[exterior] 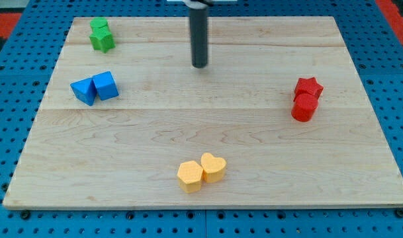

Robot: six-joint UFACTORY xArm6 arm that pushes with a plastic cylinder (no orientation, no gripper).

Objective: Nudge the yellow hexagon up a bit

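Note:
The yellow hexagon lies near the view's bottom centre of the wooden board. A yellow heart touches its right side. My tip is at the view's top centre, far above both yellow blocks and touching no block. The dark rod stands upright and reaches out of the view's top edge.
Two green blocks, a cylinder and a star, sit at the top left. Two blue blocks touch at the left. A red star and a red cylinder touch at the right. Blue pegboard surrounds the board.

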